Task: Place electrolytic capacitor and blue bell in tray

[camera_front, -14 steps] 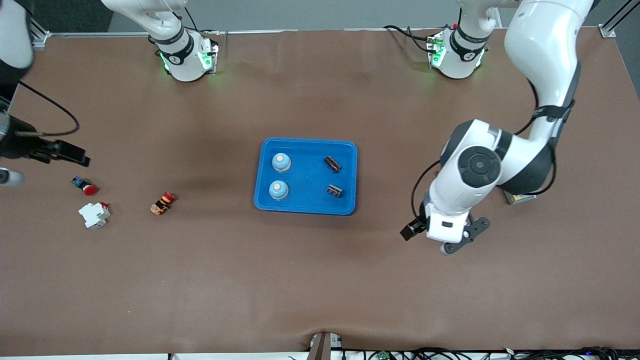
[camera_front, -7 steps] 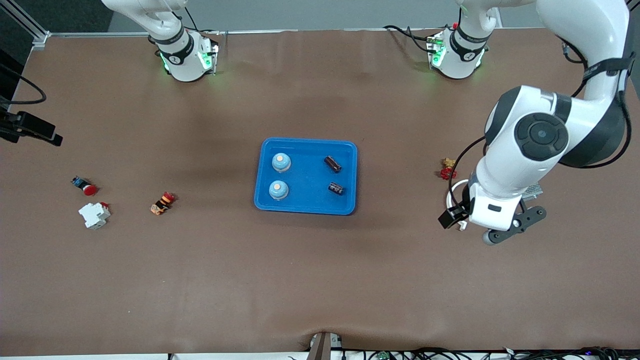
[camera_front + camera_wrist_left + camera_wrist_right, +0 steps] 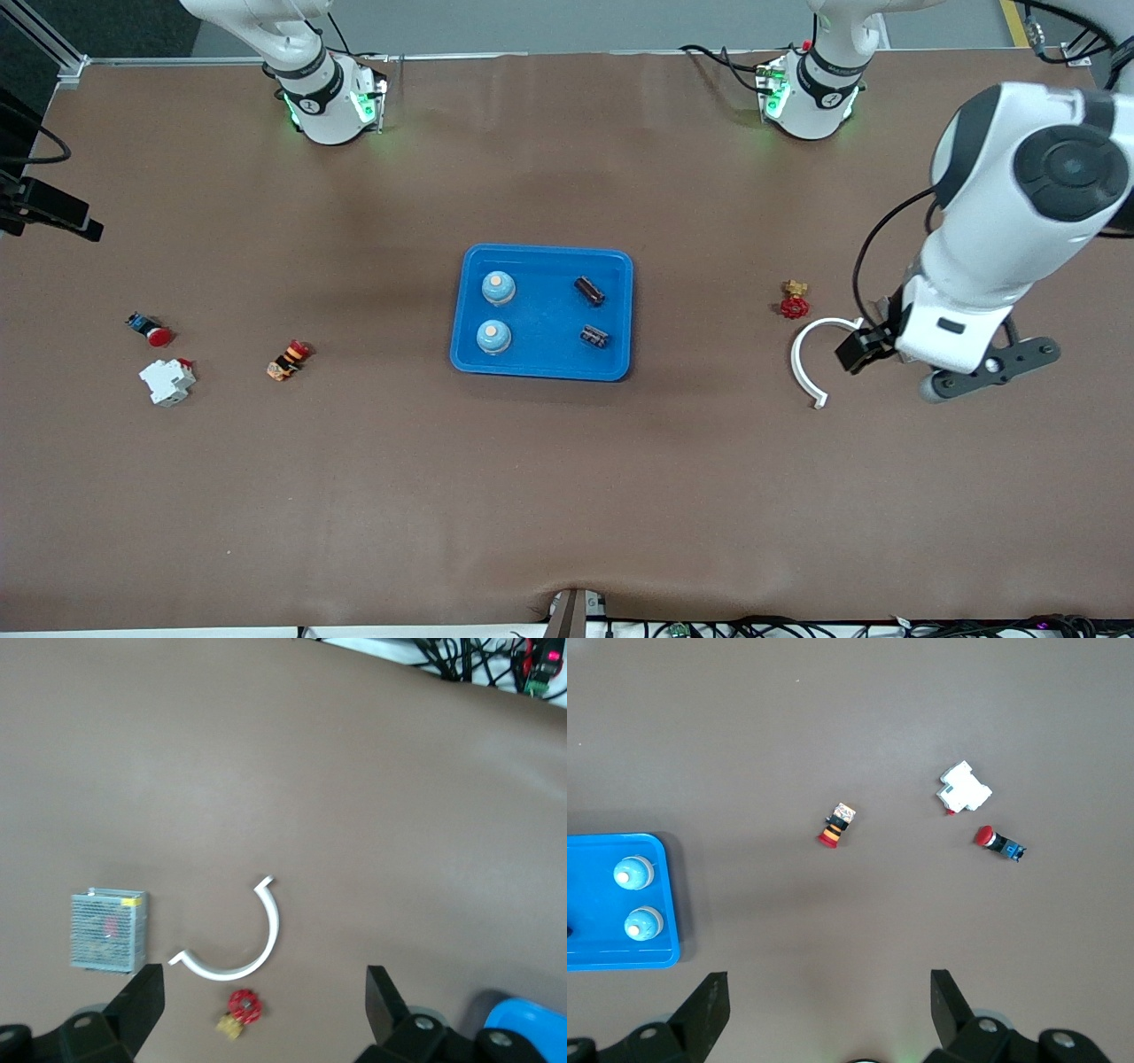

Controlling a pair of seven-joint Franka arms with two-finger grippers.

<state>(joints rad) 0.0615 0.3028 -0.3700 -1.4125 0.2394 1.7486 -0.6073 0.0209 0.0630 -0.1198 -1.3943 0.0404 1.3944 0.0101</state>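
Bells [image 3: 497,288] and capacitors [image 3: 589,291] already lie in the tray [image 3: 542,368], so nothing seems left; left gripper [image 3: 266,997] and right gripper [image 3: 829,1001] hover empty, fingers wide.

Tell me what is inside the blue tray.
The blue tray holds two blue bells and two dark capacitors, all apart. Nothing covers them.

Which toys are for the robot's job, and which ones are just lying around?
For the job:
- tray
- two blue bells, in the tray
- two capacitors, in the tray

Just lying about:
- white curved piece
- red valve
- mesh box
- white breaker
- red button
- orange-striped part
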